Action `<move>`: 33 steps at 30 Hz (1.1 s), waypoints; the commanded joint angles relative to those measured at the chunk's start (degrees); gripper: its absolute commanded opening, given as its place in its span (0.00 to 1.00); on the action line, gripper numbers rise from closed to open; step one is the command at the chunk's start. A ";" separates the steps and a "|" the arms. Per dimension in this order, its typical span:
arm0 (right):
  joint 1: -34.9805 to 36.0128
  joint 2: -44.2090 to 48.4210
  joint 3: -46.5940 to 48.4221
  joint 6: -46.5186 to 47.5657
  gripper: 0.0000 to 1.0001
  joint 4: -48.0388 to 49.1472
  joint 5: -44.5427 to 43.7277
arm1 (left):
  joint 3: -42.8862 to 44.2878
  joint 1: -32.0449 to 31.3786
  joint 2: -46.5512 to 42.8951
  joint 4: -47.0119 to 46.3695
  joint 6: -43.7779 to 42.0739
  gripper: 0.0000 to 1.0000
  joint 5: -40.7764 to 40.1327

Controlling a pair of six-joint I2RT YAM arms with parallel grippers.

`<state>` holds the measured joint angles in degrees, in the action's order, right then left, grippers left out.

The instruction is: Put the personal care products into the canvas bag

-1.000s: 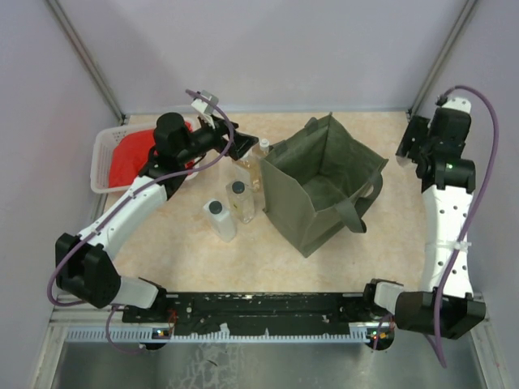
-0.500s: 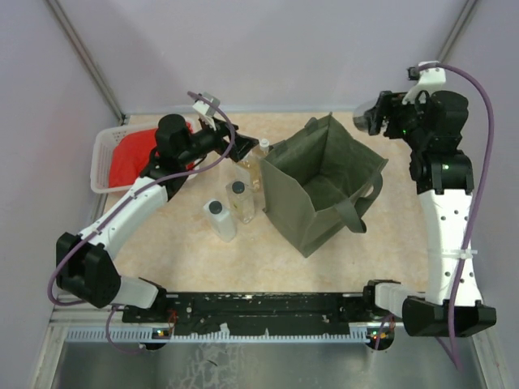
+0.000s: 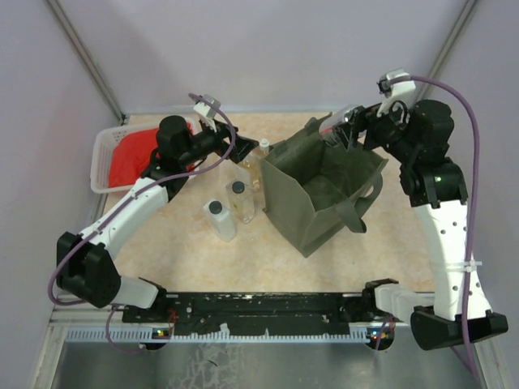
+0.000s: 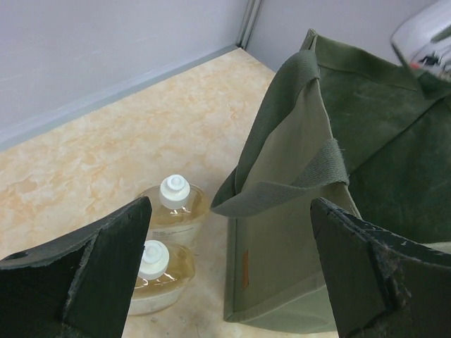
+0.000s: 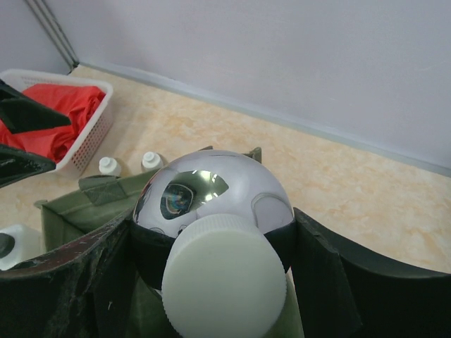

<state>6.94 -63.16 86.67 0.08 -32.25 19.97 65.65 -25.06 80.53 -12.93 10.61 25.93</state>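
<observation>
My right gripper point(image 3: 345, 126) hangs over the far rim of the olive canvas bag point(image 3: 324, 190), shut on a shiny silver round container point(image 5: 211, 186) with a white cap point(image 5: 225, 282). The left gripper point(image 4: 229, 211) stands wide open and holds nothing, beside the bag's left wall point(image 4: 296, 232), above two amber bottles with white caps point(image 4: 173, 204) point(image 4: 151, 271). Left of the bag in the top view stand those amber bottles point(image 3: 261, 147) point(image 3: 247, 166), a clear bottle with a black cap point(image 3: 239, 198) and a white bottle with a dark-grey cap point(image 3: 217, 217).
A white lattice basket point(image 3: 105, 154) holding a red cloth point(image 3: 130, 154) sits at the far left. The bag's loop handle point(image 3: 357, 207) hangs over its near right side. Grey walls close in the table at the back and sides.
The right arm has swung from the table's right edge leftwards to above the bag's far rim, carrying the silver container. The left arm has stayed put.
</observation>
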 commanded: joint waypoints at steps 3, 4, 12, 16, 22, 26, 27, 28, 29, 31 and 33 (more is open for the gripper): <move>9.61 0.13 -3.48 3.42 0.00 5.82 -7.03 | 0.59 -0.78 0.02 0.70 -1.55 1.00 -1.50; 11.91 -0.81 -3.91 4.08 0.00 5.42 -8.82 | 0.62 -0.71 -0.06 1.08 -1.84 1.00 -1.95; 16.04 -6.44 -7.92 4.08 0.00 5.21 -15.60 | 0.07 -0.74 -1.05 2.98 -3.24 1.00 -3.78; 16.09 -10.18 -8.59 4.02 0.00 3.42 -19.75 | -0.57 -0.77 -1.87 3.08 -3.31 1.00 -3.61; 16.09 -16.25 -10.01 4.10 0.00 3.22 -25.34 | -1.30 -0.74 -3.15 3.62 -4.22 1.00 -4.22; 16.09 -18.54 -12.00 4.31 0.00 5.47 -28.43 | -1.79 -0.70 -3.60 3.79 -4.51 1.00 -4.33; 16.09 -19.03 -12.43 4.36 0.00 5.67 -29.22 | -1.91 -0.77 -3.66 3.78 -4.51 1.00 -4.33; 16.09 -19.54 -12.75 4.40 0.00 5.84 -30.11 | -1.97 -0.70 -3.71 3.71 -4.50 1.00 -4.31; 16.09 -20.19 -13.08 4.45 0.00 5.87 -30.95 | -2.05 -0.73 -3.74 3.66 -4.50 1.00 -4.27; 16.09 -21.36 -13.47 4.49 0.00 5.76 -32.63 | -2.31 -0.75 -3.87 3.41 -4.41 1.00 -4.52; 16.09 -22.13 -14.19 4.70 0.02 6.38 -34.06 | -2.58 -0.76 -3.89 3.07 -4.36 1.00 -4.45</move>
<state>22.79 -85.97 71.20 3.62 -34.57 -8.73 63.83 -25.41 78.39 -9.37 6.98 21.96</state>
